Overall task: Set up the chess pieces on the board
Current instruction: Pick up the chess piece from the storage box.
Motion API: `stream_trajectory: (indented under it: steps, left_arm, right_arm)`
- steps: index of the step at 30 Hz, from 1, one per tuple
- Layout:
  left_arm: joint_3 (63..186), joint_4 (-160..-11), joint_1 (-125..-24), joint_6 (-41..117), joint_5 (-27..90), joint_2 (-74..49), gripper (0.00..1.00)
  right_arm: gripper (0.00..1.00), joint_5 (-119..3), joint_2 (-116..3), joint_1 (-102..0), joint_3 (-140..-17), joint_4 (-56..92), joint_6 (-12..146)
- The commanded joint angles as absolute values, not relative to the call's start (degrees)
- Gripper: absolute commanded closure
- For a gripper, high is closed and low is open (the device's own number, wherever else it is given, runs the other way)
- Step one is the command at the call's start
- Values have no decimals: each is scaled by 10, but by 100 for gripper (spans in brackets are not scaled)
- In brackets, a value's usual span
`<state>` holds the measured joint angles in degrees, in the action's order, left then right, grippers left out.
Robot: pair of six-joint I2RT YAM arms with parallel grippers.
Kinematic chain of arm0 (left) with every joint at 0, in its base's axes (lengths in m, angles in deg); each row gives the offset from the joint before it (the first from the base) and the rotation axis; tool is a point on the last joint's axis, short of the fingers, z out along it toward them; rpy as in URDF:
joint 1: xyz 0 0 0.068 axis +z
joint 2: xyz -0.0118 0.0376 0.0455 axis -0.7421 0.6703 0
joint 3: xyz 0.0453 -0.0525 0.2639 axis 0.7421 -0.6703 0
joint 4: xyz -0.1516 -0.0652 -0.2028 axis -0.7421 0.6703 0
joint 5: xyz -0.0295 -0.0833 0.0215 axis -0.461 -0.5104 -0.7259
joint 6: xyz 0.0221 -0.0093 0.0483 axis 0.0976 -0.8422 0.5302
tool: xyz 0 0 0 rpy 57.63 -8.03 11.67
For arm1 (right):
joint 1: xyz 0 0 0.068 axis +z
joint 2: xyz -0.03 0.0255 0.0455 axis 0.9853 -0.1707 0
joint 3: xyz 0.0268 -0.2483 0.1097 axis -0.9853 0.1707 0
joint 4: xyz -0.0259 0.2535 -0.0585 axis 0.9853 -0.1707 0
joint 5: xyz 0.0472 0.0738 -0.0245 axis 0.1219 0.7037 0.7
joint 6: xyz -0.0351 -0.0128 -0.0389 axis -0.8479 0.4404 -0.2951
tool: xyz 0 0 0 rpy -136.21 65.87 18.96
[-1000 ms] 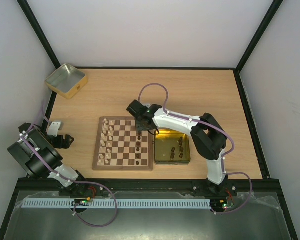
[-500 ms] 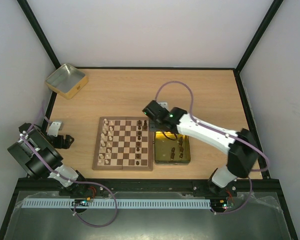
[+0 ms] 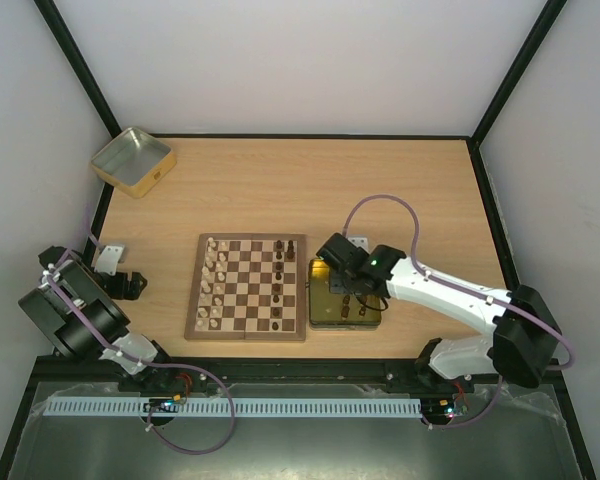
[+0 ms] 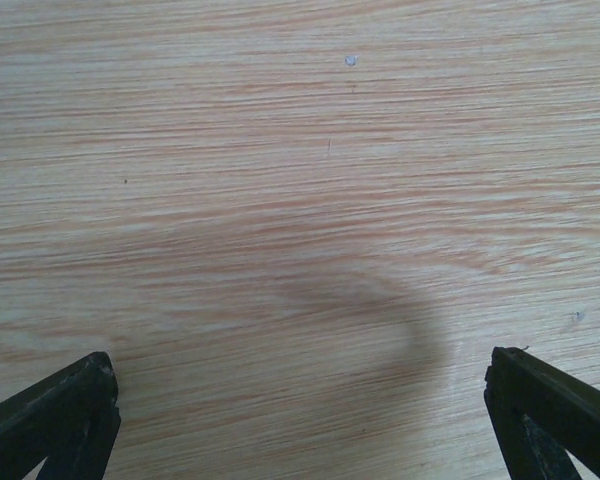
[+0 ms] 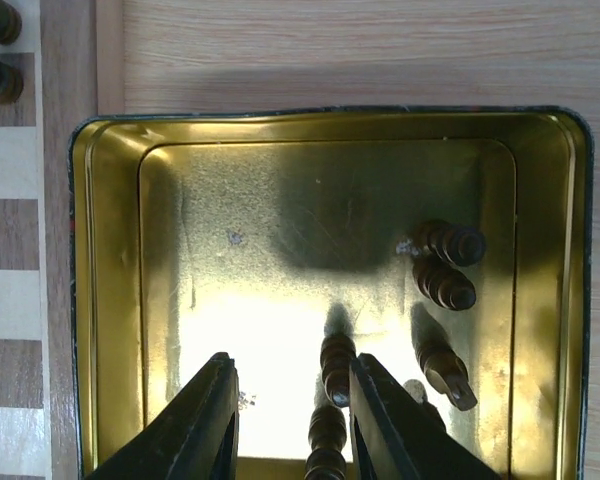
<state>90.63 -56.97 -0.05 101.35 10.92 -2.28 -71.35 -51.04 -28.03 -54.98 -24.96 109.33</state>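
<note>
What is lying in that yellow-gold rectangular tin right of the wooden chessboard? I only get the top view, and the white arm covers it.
Observer: Several dark brown turned wooden chess pieces rest on the floor of the yellow-gold rectangular tin.
Visitor: Is the claw holding one?
Observer: No. The right gripper hangs over the tin, jaws apart; one dark piece sits below the gap, not pinched.
Visitor: And the other arm's claw?
Observer: The left gripper is wide open above the pale wooden tabletop, holding nothing.

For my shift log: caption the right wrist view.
Right gripper, jaws apart, over the gold tin of loose dark pieces; board edge at left.
</note>
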Motion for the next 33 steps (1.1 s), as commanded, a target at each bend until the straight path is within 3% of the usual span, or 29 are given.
stream_trajectory:
  steps: [1, 33]
  left_arm:
    - [872, -485, -2, 991, 174, -11, 1]
    - [863, -481, -7, 983, 174, -36, 1]
  right_arm:
    - [71, -710, -492, -280, -529, -245, 1109]
    - [74, -690, -515, -265, -434, -152, 1123]
